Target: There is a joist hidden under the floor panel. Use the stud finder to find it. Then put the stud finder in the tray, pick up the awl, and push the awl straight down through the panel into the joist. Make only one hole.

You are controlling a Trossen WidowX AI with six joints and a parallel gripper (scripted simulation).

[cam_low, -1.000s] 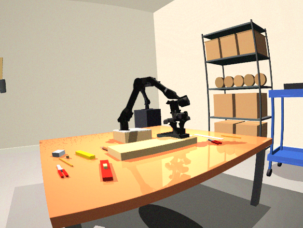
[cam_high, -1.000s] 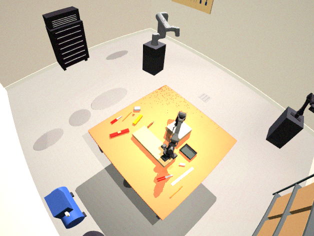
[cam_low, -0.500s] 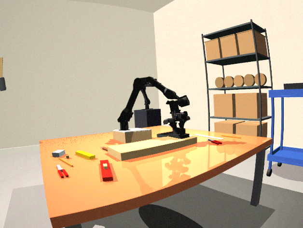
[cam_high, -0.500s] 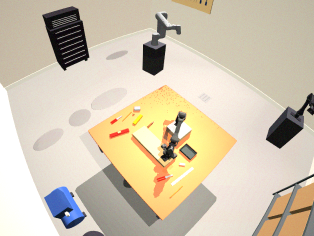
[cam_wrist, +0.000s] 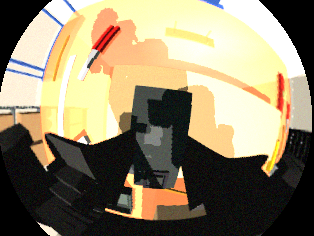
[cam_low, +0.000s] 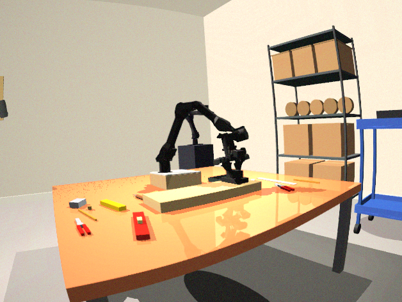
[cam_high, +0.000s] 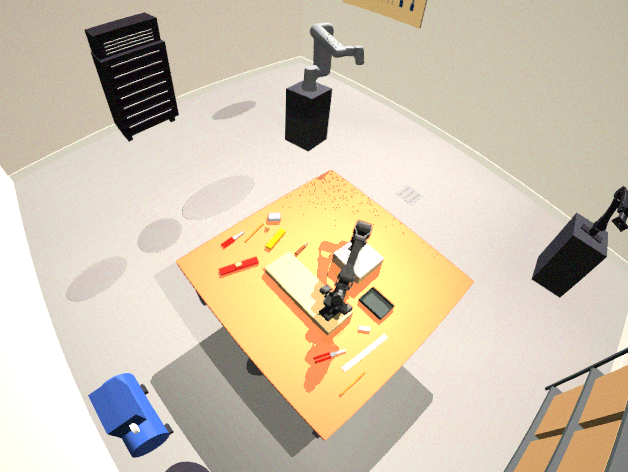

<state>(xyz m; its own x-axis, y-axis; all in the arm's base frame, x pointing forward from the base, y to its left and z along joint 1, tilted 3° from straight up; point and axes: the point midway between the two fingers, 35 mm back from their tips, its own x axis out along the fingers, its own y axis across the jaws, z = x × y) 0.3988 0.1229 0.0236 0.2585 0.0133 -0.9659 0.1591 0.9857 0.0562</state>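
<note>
My gripper [cam_high: 335, 305] [cam_low: 234, 173] [cam_wrist: 158, 131] is shut on the dark stud finder [cam_low: 239, 180] [cam_wrist: 142, 102], pointing down over the end of the floor panel [cam_high: 291, 281] [cam_low: 182, 196] [cam_wrist: 150, 75] nearer the tray. The stud finder is at the panel's top surface; whether it touches is hard to tell. No clear indicator reading shows on it. The awl, seemingly the small brown-handled tool [cam_high: 301, 248] [cam_low: 138, 196], lies on the table beside the panel's other end. The shallow dark tray [cam_high: 376, 303] [cam_wrist: 122, 201] holds nothing visible. The joist is hidden.
Red-handled pliers [cam_high: 331, 355] [cam_low: 285, 187], a white strip [cam_high: 364, 352] and a small white block [cam_high: 364, 329] lie past the panel's near end. A red level [cam_high: 238, 266] [cam_low: 141, 227] and yellow bar [cam_high: 275, 239] [cam_low: 112, 205] lie toward its other end. The arm's base block [cam_high: 350, 256] stands beside the panel.
</note>
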